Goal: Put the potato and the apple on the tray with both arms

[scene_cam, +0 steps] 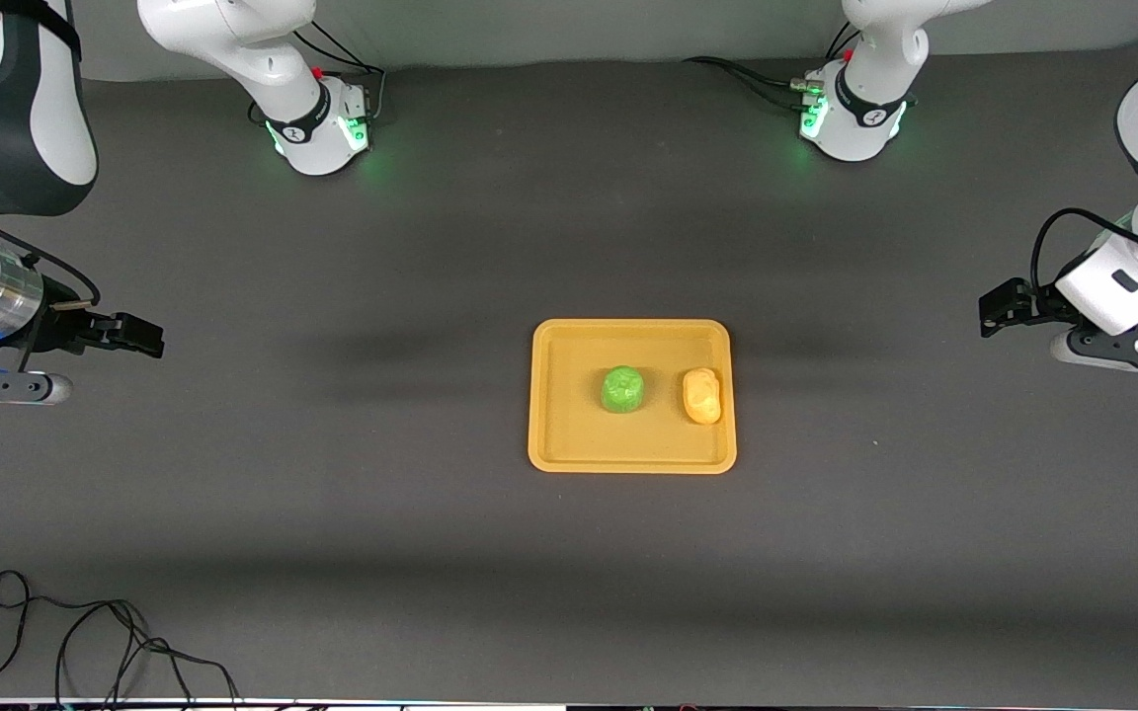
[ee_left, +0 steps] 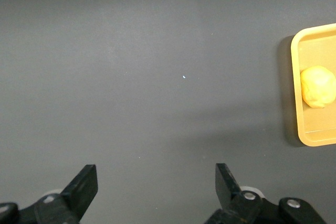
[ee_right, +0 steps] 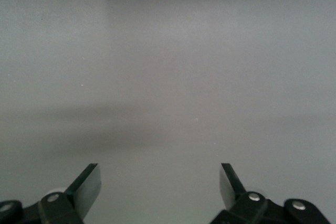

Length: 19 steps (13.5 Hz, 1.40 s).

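Note:
The yellow-orange tray (scene_cam: 569, 449) lies in the middle of the table. The green apple (scene_cam: 621, 389) sits on it near its centre. The potato (scene_cam: 702, 395) lies on it beside the apple, toward the left arm's end. My left gripper (scene_cam: 1002, 308) hovers open and empty over bare table at the left arm's end, well apart from the tray. Its wrist view shows the open gripper (ee_left: 156, 182), the tray's rim (ee_left: 295, 93) and the potato (ee_left: 317, 86). My right gripper (scene_cam: 139, 336) hovers open and empty at the right arm's end. In its wrist view the gripper (ee_right: 160, 182) is over bare table.
A loose black cable (scene_cam: 85, 642) lies on the table near the front camera edge, toward the right arm's end. The two arm bases (scene_cam: 317, 123) (scene_cam: 855, 114) stand at the table's edge farthest from the front camera.

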Available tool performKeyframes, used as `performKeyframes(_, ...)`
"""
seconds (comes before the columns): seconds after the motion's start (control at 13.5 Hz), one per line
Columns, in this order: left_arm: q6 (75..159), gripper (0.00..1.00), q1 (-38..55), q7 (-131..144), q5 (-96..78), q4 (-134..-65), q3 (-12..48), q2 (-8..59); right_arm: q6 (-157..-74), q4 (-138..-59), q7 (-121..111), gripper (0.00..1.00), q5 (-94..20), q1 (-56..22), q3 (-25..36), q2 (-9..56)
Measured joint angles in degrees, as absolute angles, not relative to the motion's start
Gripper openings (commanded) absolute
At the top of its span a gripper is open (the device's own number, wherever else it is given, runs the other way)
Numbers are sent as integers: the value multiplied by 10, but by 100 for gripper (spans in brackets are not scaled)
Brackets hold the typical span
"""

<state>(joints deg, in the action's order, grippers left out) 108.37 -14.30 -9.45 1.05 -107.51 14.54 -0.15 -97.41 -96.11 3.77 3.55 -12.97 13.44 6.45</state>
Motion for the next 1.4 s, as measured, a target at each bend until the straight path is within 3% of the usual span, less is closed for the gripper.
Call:
performKeyframes(0.3, 1084, 100, -143, -94, 10, -1075, 145, -1, -977, -963, 38, 100, 36, -123, 133, 65)
performKeyframes(0.66, 1084, 100, -142, -94, 10, -1075, 146, -1, -978, -961, 21, 100, 36, -46, 70, 64)
performKeyframes(1.4, 1084, 100, -140, -94, 10, -1075, 146, -1, -932, -931, 21, 100, -2, -47, 59, 39)
